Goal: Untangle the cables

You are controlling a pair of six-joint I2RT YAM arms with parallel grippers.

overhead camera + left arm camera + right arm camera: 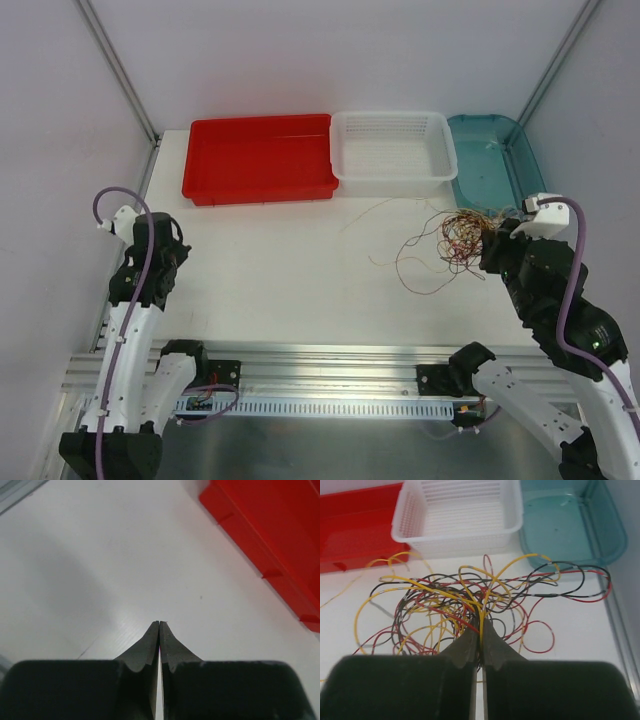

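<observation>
We see right tool (481, 624) clamped on yellow strand in tangled cables (460, 236); left tool (159, 625) pressed together, holding nothing, over desk (100, 555) near red tray (270, 530).

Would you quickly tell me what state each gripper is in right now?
Left gripper: closed, holding nothing.
Right gripper: closed on a yellow strand of the cables.

The cables (445, 600) pass behind the right gripper (481, 627) below its jaw tips; which strands are pinched is unclear. Far left of the jaws, the red bin (350, 525) is cropped.
</observation>
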